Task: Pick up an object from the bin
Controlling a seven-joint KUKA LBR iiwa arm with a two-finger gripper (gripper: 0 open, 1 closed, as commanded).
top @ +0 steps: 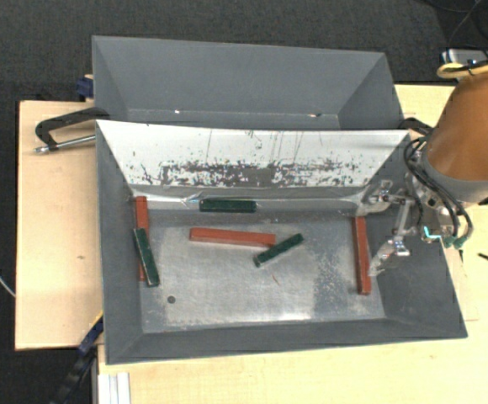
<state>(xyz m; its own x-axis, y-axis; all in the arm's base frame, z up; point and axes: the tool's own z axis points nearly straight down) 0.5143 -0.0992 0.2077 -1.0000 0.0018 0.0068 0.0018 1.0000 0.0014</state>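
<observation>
Bin (118,225) grey, sloped walls | gripper (393,251) over right slope, just beside right red bar (362,255) lying along floor's right edge; its opening cannot be told, nothing visibly held | middle red bar (227,237) mid-floor, green bar (278,249) just beside it

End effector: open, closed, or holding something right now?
End effector: cannot be told whether it is open or closed. It is just right of the long red stick, and nothing can be made out in its grasp.
</observation>
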